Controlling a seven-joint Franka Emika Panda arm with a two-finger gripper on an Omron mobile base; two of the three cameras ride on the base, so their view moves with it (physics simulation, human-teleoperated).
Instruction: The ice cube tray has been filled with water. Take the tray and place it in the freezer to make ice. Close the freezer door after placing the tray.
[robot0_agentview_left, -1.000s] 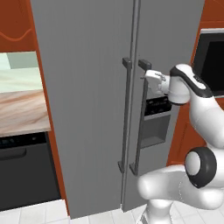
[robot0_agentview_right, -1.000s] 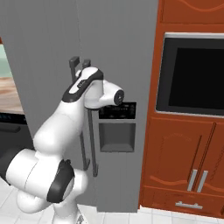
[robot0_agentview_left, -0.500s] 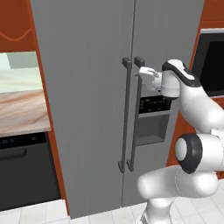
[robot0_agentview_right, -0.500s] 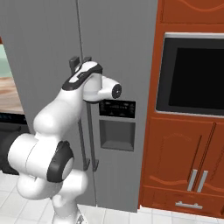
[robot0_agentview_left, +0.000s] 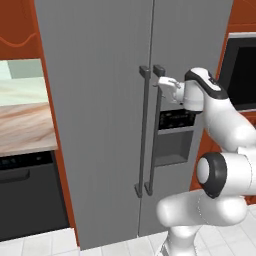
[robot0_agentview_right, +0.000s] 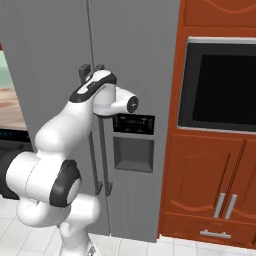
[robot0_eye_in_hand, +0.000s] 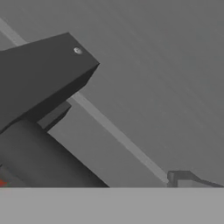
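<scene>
Hovered with gripper (robot0_agentview_left: 161, 83) spread wide, grasping nothing; just beside upper end of freezer door (robot0_agentview_left: 192, 55) handle (robot0_agentview_left: 154, 131), long axis vertical.

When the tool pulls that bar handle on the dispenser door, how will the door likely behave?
The tall grey freezer door with the black dispenser panel is shut and looks heavy, so it probably swings stiffly. Its dark vertical bar handle looks rigid but smooth, so the open tool might slip.

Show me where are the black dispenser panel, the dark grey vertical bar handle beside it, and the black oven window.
Black dispenser panel (robot0_agentview_right: 133, 121), right base view, middle.
Dark grey bar handle (robot0_agentview_left: 154, 150), left base view, mid shaft.
Black oven window (robot0_agentview_right: 220, 90), right base view, glass centre.
</scene>
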